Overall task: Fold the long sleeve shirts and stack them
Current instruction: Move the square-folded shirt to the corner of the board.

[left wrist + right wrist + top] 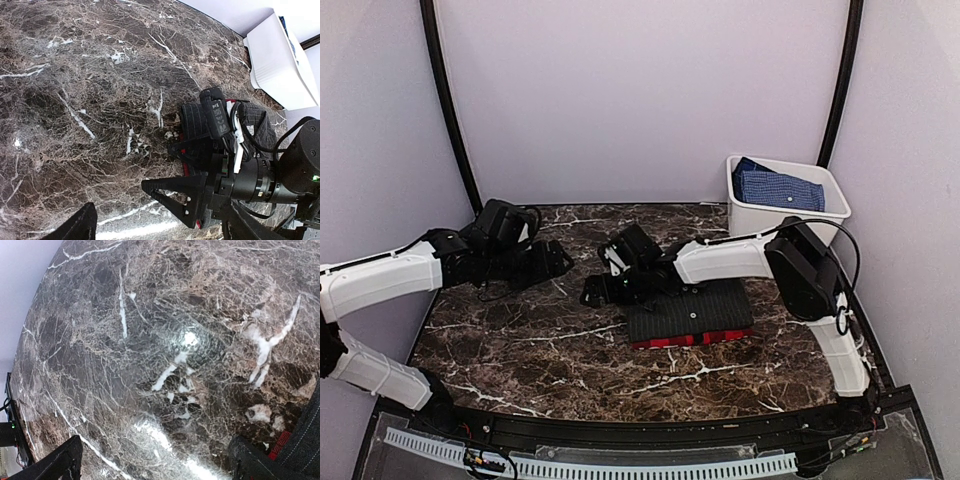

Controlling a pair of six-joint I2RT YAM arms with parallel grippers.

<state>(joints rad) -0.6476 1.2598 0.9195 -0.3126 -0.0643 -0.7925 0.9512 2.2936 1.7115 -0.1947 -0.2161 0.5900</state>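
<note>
Right gripper (592,293) spread wide, empty, with the stack just beside its wrist: charcoal pinstripe shirt (695,310) folded atop red plaid shirt (692,340). Stacking looks done, nothing to hold. Left gripper (560,262) spread, empty, well apart.

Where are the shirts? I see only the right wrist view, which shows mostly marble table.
Observer: The top view shows the dark striped shirt folded on the red shirt, just right of the right gripper.
Operator: Is the left gripper near them?
Observer: No. The left gripper hangs open over the left side of the table, apart from both shirts.
Operator: Anything else out there?
Observer: A white bin at the far right corner holds blue cloth.
</note>
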